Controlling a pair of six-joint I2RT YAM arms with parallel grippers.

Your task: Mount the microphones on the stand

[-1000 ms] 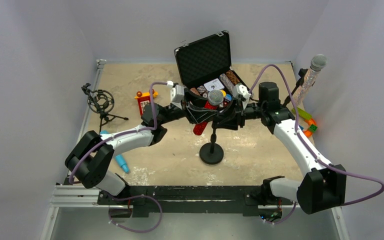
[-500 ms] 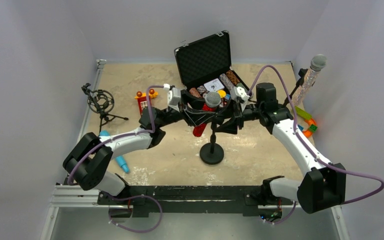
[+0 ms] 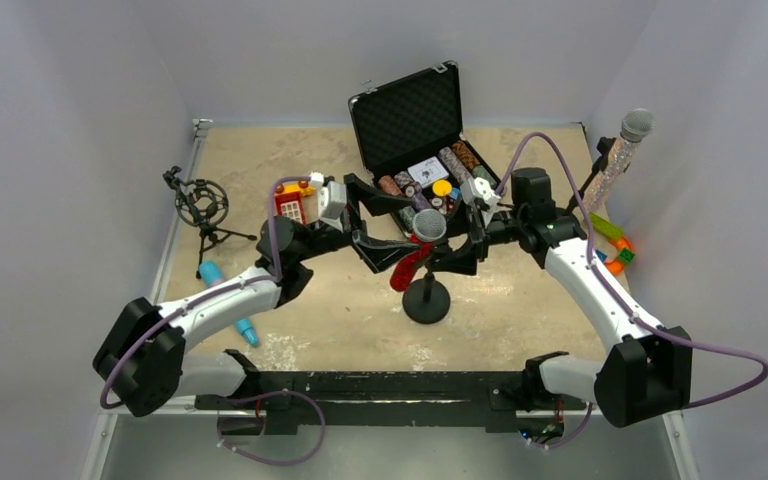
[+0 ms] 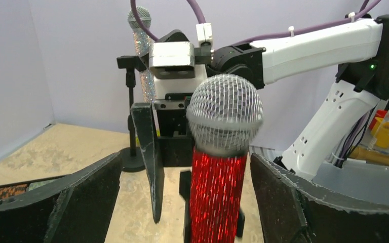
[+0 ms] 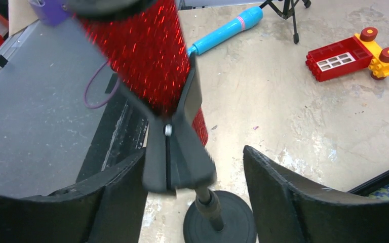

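My left fingers (image 4: 76, 202) are spread wide, 1 on each side of the red microphone (image 4: 217, 197), with a clear gap on both sides and nothing pinched. My right fingers (image 5: 299, 197) are spread as well, flanking the black clip (image 5: 174, 147) from the opposite side. The clip sits close to 1 of them, and I cannot tell whether they touch.

The red microphone sits in that clip, leaning, with its grey mesh head (image 3: 428, 225) at the top. The clip tops the short stand (image 3: 426, 300), whose round black base rests on the table (image 3: 520, 300) between my 2 arms.

The silver microphone (image 3: 620, 155) is held, slightly tilted, in a second stand (image 4: 130, 101) at the far right edge of the table. The light-blue microphone (image 5: 223, 33) lies flat on the table near the left side, and my left arm crosses above it in the top view.

Behind the red microphone is an open black case (image 3: 405, 115) with small coloured pieces inside. A red and yellow toy brick vehicle lies to its left. A small black tripod mount (image 3: 200, 205) stands further left, well apart from all 3 microphones.
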